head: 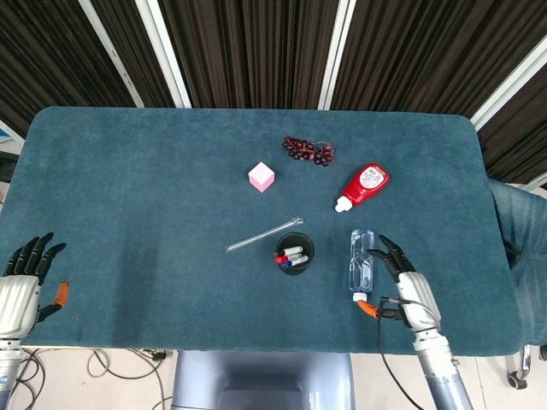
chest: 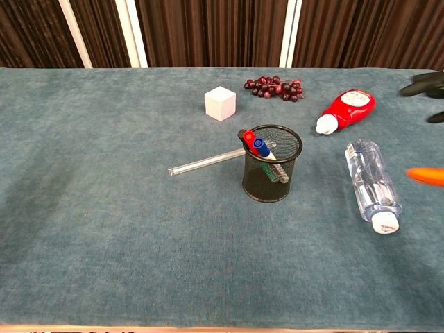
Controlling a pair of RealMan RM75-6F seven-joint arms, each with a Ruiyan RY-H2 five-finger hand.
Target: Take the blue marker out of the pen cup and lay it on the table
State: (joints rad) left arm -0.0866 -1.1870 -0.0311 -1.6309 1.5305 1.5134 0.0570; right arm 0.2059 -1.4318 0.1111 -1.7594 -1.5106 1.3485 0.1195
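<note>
A black mesh pen cup (head: 295, 253) (chest: 272, 163) stands near the table's middle. Inside it lean a blue-capped marker (chest: 261, 148) (head: 285, 264), a red-capped marker (chest: 249, 138) and another pen. My right hand (head: 403, 283) hovers open over the table, just right of the lying clear bottle (head: 361, 263), its fingers spread. In the chest view only its blurred fingertips (chest: 424, 84) and orange thumb tip show at the right edge. My left hand (head: 24, 280) rests open at the table's near left edge, far from the cup.
A clear glass rod (head: 264, 234) lies left of the cup. A pink cube (head: 261, 176), a bunch of dark grapes (head: 308, 150) and a red squeeze bottle (head: 363, 185) lie further back. The clear bottle (chest: 373, 183) lies between the cup and my right hand.
</note>
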